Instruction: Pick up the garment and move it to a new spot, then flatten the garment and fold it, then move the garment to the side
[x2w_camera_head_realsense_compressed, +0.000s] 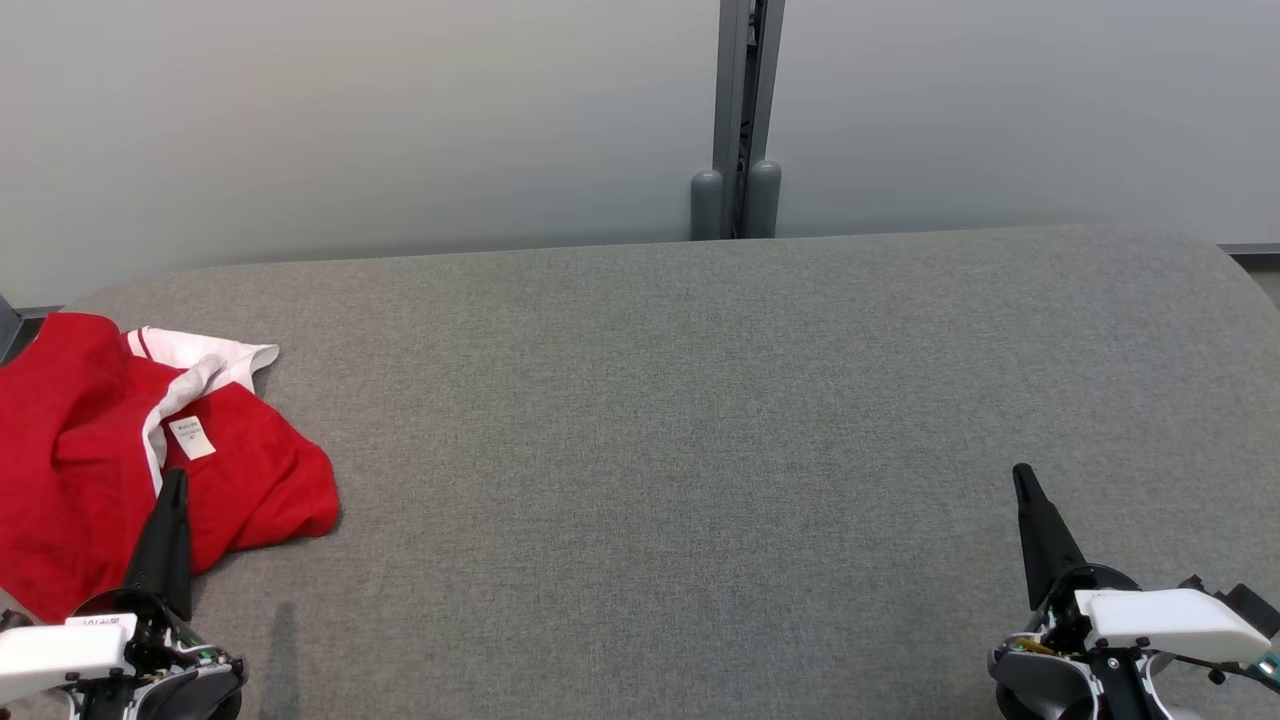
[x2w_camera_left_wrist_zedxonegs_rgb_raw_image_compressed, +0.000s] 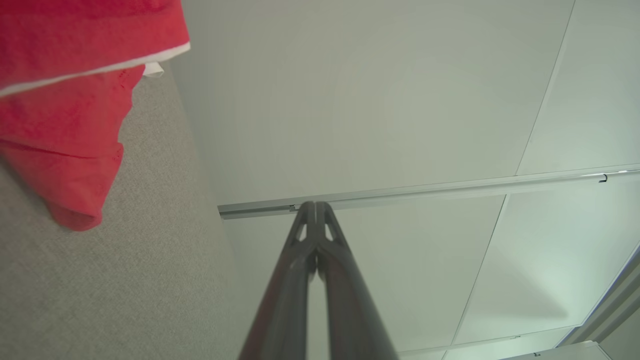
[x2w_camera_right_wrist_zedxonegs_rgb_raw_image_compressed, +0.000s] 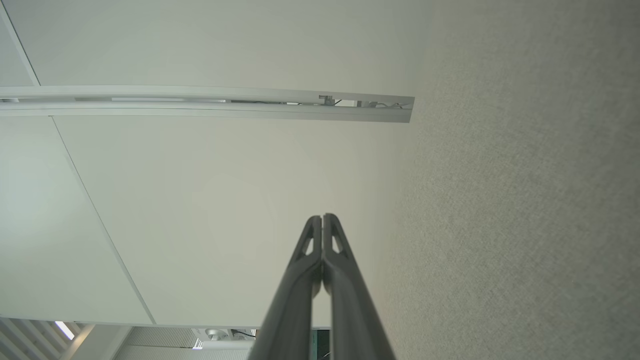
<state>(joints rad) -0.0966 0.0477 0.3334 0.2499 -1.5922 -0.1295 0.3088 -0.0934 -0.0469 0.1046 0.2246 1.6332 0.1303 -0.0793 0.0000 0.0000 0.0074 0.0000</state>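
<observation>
Head view looks down on a broad grey fabric-covered table (x2w_camera_head_realsense_compressed: 700, 450) that spans the whole width, its far corners rounded. Behind the far edge stands a pale wall (x2w_camera_head_realsense_compressed: 350, 120), split right of centre by a grey upright post (x2w_camera_head_realsense_compressed: 737, 100) with two rounded stubs at its foot.

The garment (x2w_camera_head_realsense_compressed: 80, 460), red with white trim, lies crumpled on the table's left side, towards the near-left corner, and its left part runs out past the picture's edge. The white trim curls along the far side of the heap, and one red lobe spreads to the right.

The left gripper (x2w_camera_head_realsense_compressed: 176, 476) rises at near left. Its dark fingers are pressed together into a single point that overlaps the garment's near part in the head view. In the left wrist view the closed tips stand against the wall with nothing between them, and the garment lies off to one side on the table, apart from them.

The right gripper (x2w_camera_head_realsense_compressed: 1022, 472) rises at near right, well apart from the garment. Its fingers are likewise pressed together on nothing, and the right wrist view shows the tips meeting in front of the wall, beside the table's edge.

A small white label (x2w_camera_head_realsense_compressed: 191, 438), its print too small to read, sits on the red cloth just beside the trim, just beyond the left gripper's tip.
</observation>
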